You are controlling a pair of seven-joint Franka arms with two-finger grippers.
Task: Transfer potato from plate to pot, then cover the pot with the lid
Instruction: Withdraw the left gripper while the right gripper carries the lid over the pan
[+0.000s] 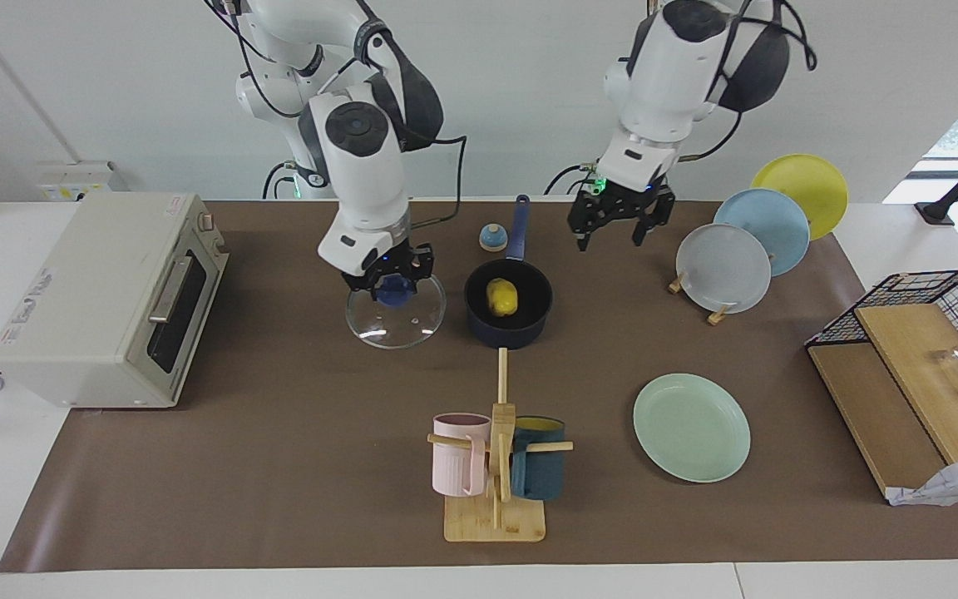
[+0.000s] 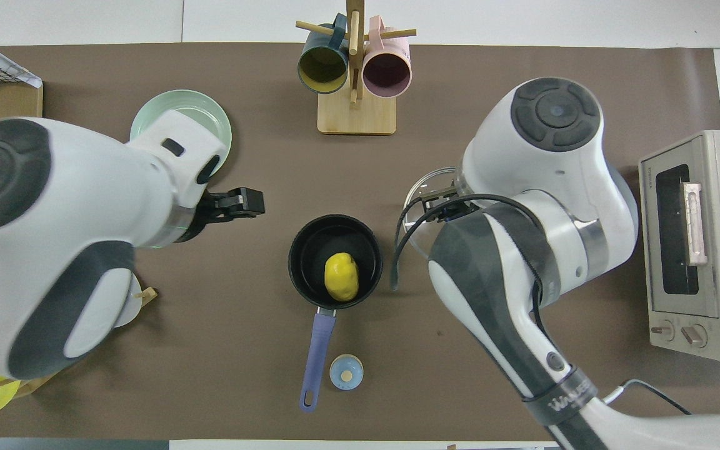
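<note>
Beside the pot (image 1: 508,304) – potato (image 1: 501,297) already inside, toward my right arm's end of the table – my right claw (image 1: 396,283) sits clamped on the lid (image 1: 396,312) knob, while my left claw (image 1: 612,218) moves quickly, open.

A toaster oven (image 1: 105,304) is set at the right arm's end of the table. Two mugs (image 1: 461,453) are hung on a wooden mug tree (image 1: 499,466). Three plates (image 1: 723,268) are stood upright on a rack.

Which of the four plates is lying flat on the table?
The mint-green plate. It lies flat on the brown mat near the mug stand, while the grey plate, light blue plate and yellow plate stand upright in a wooden rack.
</note>
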